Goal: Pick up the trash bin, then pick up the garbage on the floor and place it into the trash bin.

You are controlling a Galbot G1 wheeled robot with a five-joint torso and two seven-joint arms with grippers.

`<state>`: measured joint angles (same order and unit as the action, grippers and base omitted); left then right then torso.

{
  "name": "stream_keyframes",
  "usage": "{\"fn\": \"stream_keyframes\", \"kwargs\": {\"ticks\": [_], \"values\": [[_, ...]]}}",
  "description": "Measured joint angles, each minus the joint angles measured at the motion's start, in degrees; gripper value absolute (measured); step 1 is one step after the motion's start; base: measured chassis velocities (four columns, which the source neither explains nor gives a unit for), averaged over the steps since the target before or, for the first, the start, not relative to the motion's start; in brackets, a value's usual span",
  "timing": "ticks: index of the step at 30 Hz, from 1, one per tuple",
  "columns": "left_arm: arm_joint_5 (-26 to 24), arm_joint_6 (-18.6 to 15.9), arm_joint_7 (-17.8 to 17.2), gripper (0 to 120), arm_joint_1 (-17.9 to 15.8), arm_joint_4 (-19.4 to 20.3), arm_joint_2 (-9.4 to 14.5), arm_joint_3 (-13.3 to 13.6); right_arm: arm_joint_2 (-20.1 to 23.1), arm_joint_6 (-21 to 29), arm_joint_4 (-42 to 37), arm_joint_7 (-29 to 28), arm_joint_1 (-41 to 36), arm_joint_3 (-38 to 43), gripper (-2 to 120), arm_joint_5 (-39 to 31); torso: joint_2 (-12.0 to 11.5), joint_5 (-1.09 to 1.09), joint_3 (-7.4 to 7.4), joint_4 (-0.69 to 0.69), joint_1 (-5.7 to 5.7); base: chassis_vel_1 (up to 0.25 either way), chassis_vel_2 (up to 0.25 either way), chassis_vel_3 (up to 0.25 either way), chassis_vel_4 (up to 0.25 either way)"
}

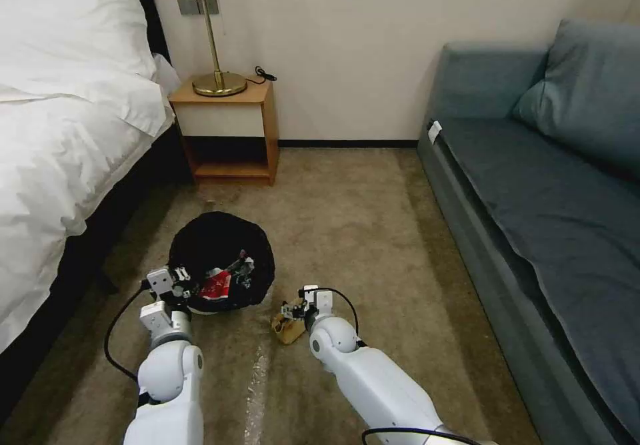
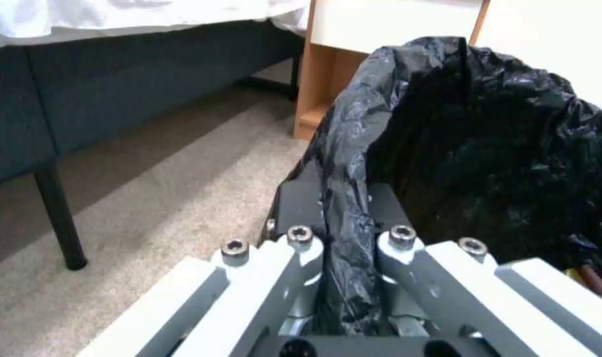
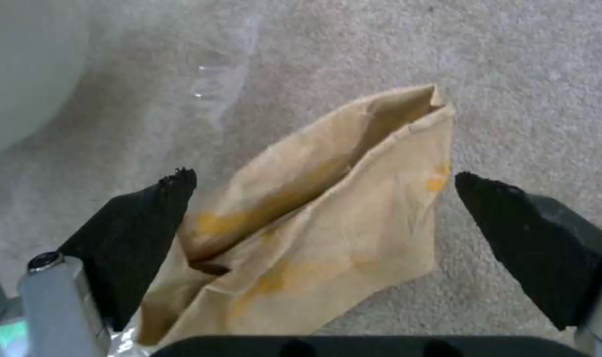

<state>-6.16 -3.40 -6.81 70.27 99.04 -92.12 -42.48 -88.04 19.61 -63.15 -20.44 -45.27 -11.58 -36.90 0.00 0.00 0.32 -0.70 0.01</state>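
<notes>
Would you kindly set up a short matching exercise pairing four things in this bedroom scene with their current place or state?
1. trash bin
2. tan paper bag
3. red snack packet
4. clear plastic strip

A. inside the black liner
B. between the open right end effector's fingers
C. rim pinched by the left end effector
D. lying on the carpet beyond the bag

Pairs: 1-C, 2-B, 3-A, 4-D

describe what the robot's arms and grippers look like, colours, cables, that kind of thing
Both arms are glossy white with rounded shells and grey metal wrists. A black cable loops outside each forearm. The left gripper has pale grey linkage bars with silver hex bolts. The right gripper has grey bars ending in black, wedge-shaped fingertips with rough edges.
</notes>
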Motion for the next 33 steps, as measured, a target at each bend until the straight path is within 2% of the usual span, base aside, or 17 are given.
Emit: {"fn": "stream_keyframes", "kwargs": {"ticks": [19,23,33], "values": [[0.75,0.65,0.1,4,0.68,0.17,-0.07,0.32,-1.54,-2.91,4.82,1.54,-2.2,-0.31,100,4.11,0.0,0.0,0.0,0.01,0.0,0.0,0.0,0.0,0.0],[0.88,0.81,0.12,4,0.91,0.23,-0.07,0.5,-1.6,-3.33,5.05,2.46,-2.36,-0.26,94,4.33,0.0,0.01,0.0,0.0,0.0,0.0,0.0,0.0,0.0],[0.93,0.96,0.14,4,1.22,0.52,-0.03,0.47,-1.71,-4.6,5.16,3.15,-1.77,-0.41,100,4.79,0.0,0.01,-0.01,0.01,0.0,0.0,0.0,0.0,0.0]]}}
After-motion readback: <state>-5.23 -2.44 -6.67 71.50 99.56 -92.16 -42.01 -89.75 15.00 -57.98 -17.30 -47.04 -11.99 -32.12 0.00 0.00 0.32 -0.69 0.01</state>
